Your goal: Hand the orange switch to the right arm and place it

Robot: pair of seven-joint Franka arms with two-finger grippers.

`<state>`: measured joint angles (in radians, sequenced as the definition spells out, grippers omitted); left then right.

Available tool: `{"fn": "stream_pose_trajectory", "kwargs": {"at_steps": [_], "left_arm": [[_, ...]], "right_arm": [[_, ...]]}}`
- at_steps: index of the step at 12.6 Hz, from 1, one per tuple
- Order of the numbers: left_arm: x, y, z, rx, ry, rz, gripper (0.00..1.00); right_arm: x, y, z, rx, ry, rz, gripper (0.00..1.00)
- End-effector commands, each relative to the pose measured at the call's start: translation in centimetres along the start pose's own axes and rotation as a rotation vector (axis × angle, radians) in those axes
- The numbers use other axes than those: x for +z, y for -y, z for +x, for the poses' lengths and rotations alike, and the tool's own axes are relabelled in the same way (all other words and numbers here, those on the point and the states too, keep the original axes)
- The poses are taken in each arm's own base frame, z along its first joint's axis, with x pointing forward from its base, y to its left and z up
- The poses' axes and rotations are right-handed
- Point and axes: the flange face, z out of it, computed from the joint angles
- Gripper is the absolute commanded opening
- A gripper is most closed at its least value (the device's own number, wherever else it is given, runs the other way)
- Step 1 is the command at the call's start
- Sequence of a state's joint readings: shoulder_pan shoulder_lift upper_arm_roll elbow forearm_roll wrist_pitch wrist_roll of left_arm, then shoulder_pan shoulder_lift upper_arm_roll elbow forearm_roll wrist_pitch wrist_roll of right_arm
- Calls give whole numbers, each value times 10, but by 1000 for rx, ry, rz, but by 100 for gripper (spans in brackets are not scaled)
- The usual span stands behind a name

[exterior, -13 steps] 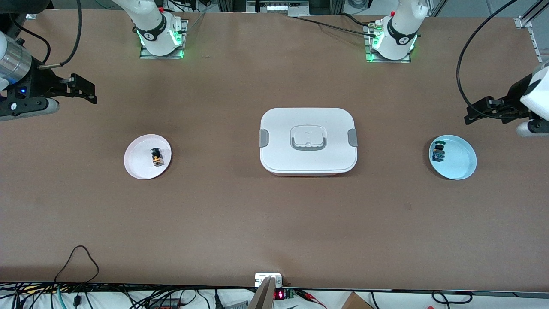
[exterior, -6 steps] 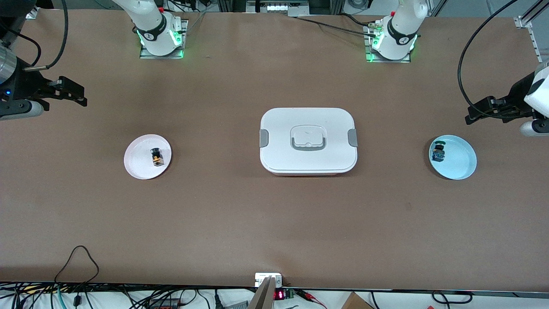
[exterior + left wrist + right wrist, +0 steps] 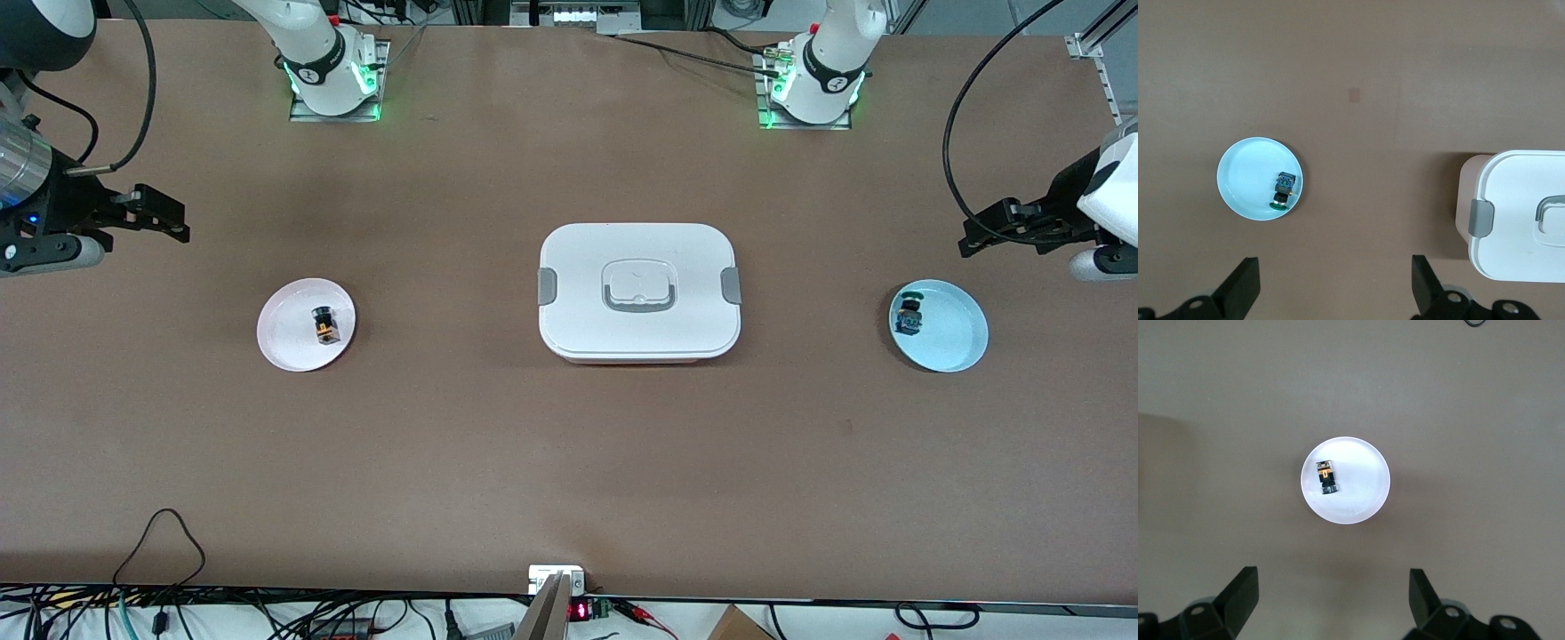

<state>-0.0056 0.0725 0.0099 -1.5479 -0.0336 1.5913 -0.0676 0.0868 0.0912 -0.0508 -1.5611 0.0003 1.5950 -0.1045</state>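
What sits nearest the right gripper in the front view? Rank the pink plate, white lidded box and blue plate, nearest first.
From the right gripper:
1. Pink plate, at the right arm's end, holding the orange switch.
2. White lidded box, mid-table.
3. Blue plate, at the left arm's end.

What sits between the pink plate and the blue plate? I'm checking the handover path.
Only the closed white lunch box stands between the pink plate and the blue plate; otherwise it is bare tabletop, as the front view shows.

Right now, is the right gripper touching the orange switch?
Apart. In the right wrist view the right gripper hangs open above the table, and the orange switch lies on the pink plate, with bare table between them.
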Motion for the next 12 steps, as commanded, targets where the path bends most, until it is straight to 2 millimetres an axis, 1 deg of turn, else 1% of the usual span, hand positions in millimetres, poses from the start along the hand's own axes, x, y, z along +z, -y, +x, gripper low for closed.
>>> {"fn": "stream_pose_trajectory", "kwargs": {"at_steps": [1,4,5,7,8,12], "left_arm": [[-7,-2,-4,8,-9,16,100],[-9,-1,-4,10,-12,21,100],[-10,-3,-5,13,-12,24,100],[-8,0,-6,8,-6,20,100],[-12,1,-10,8,-12,19,100],[-13,1,-21,10,-55,14,100]], "right_arm": [[-8,1,3,-21,-14,0,100],[-8,0,4,-19,-25,-5,100],[-4,0,7,-19,-19,-4,100],[-4,0,7,-22,-19,-4,100],[-3,0,6,-24,-8,-3,100],[-3,0,7,-24,-16,-4,100]]}}
